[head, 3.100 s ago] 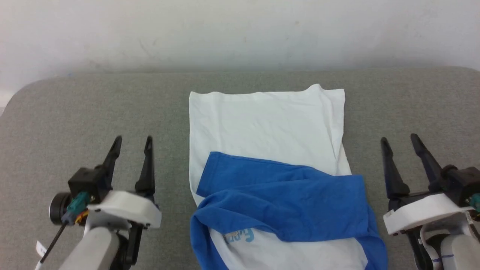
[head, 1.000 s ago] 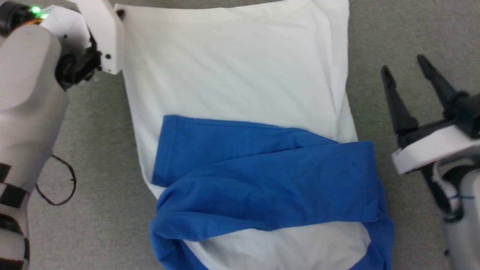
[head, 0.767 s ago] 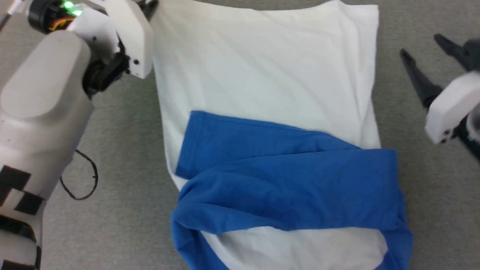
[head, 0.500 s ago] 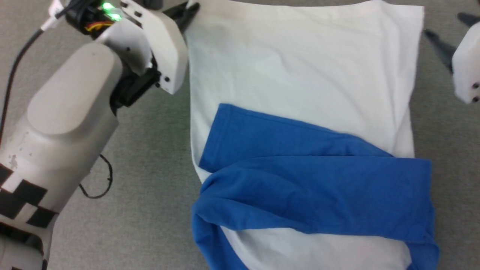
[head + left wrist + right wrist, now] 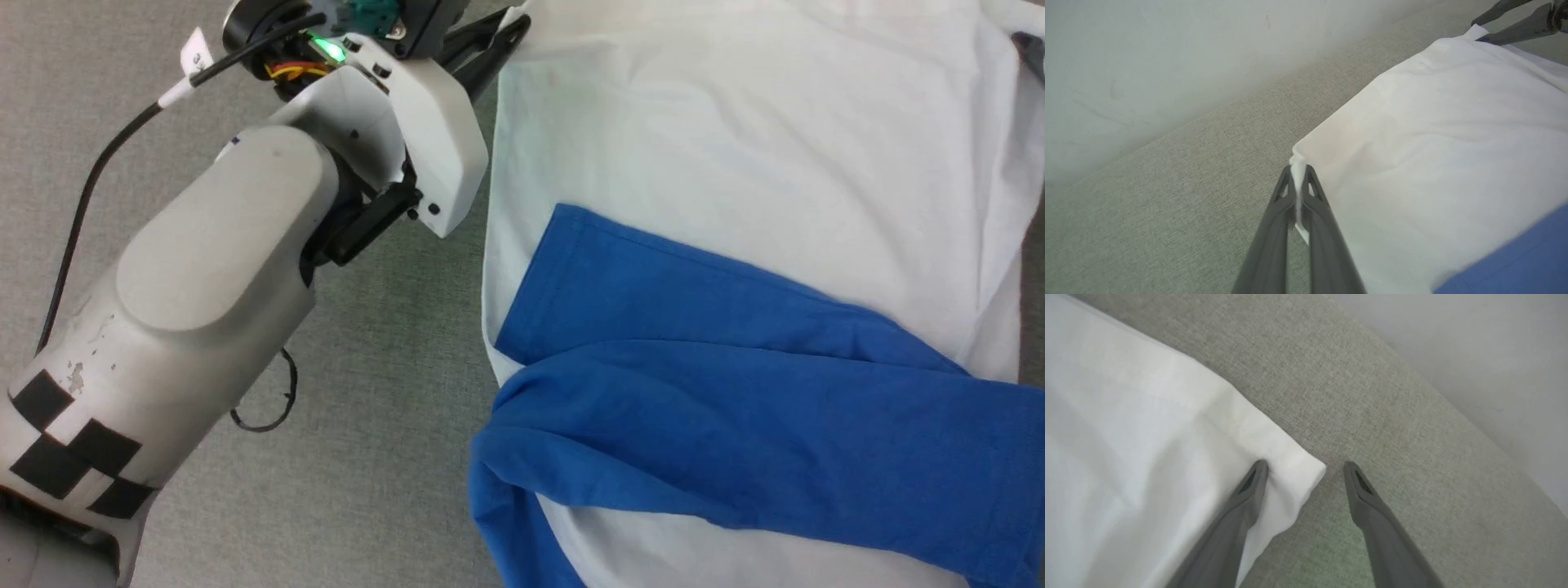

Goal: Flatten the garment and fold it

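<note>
left fingers [image 5: 1282, 204] pinched tight on one white corner of the white-and-blue shirt [image 5: 735, 163] | right fingers [image 5: 1245, 498] wide apart, gripping nothing, straddling the other corner | shirt spread between both, on the grey bench [image 5: 1392, 396]

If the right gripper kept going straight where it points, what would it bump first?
Probably the garment, whose corner sits between the right gripper's open fingers; then the grey surface. Depth is unclear.
</note>
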You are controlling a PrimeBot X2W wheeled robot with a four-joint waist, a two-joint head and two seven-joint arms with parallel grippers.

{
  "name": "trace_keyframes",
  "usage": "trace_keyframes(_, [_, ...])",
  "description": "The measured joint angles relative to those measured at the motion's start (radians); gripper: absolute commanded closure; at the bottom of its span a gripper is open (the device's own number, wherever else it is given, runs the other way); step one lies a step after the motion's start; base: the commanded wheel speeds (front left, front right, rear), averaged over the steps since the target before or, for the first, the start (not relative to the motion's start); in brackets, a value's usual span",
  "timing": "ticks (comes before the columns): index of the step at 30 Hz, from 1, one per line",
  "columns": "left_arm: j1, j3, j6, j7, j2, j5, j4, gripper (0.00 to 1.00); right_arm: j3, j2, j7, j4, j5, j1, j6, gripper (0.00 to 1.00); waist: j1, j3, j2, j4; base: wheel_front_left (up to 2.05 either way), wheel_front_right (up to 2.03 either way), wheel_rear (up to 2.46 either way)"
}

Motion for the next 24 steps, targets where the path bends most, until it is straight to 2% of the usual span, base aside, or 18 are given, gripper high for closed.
trace_keyframes(2, [0.001, -0.002, 0.000, -0.004, -0.003, 0.000, 0.005, 1.00, 0.023, -0.015, -0.007, 0.007, 0.020, -0.007, 0.000, 0.00, -0.0002, 0.004, 0.0000, 0.010, 0.00, 0.00, 0.00])
trace_keyframes(3, [0.003, -0.002, 0.000, -0.005, -0.006, -0.001, 0.007, 1.00, 0.041, -0.024, -0.008, 0.006, 0.031, -0.011, 0.000, 0.17, -0.0002, 0.005, 0.0000, 0.014, 0.00, 0.00, 0.00])
trace_keyframes(4, [0.003, -0.002, 0.000, -0.005, -0.009, -0.001, 0.010, 1.00, 0.064, -0.035, -0.014, 0.002, 0.038, -0.017, -0.001, 0.92, -0.0002, 0.005, 0.0000, 0.016, 0.00, 0.00, 0.00])
trace_keyframes(5, [0.003, -0.003, 0.000, -0.009, -0.010, -0.001, 0.016, 1.00, 0.087, -0.046, -0.019, -0.002, 0.044, -0.022, 0.000, 1.00, -0.0002, 0.005, 0.0000, 0.017, 0.00, 0.00, 0.00])
trace_keyframes(14, [0.021, 0.001, 0.001, -0.072, -0.012, -0.005, 0.095, 1.00, 0.153, -0.023, -0.186, 0.077, 0.086, -0.029, 0.002, 1.00, 0.0003, -0.040, 0.0000, -0.004, 0.00, 0.00, 0.00])
trace_keyframes(24, [0.076, 0.003, -0.002, -0.155, 0.004, -0.011, 0.202, 1.00, 0.190, 0.013, -0.424, 0.137, 0.092, -0.012, 0.001, 1.00, 0.0002, -0.167, 0.0000, -0.049, 0.00, 0.00, 0.00])
